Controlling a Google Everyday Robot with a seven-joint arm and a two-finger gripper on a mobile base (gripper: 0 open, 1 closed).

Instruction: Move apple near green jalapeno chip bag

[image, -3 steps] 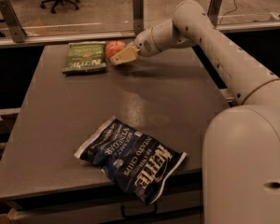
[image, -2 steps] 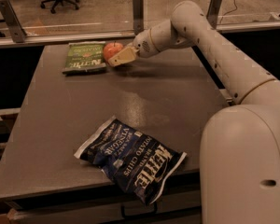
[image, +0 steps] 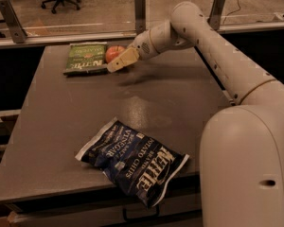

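The red-orange apple [image: 113, 53] is at the far side of the table, right beside the right edge of the green jalapeno chip bag [image: 85, 57], which lies flat there. My gripper [image: 119, 60] reaches in from the right and is open at the apple, with one beige finger [image: 124, 60] across the apple's front right side. The other finger is hidden behind the apple. I cannot tell whether the apple touches the table.
A large dark blue and white chip bag [image: 132, 160] lies at the front of the grey table [image: 52, 126]. My arm [image: 213, 51] spans the right side. A rail with posts [image: 140, 11] runs along the table's far edge.
The gripper has opened and let go of the apple beside the green bag. Nothing else has moved.
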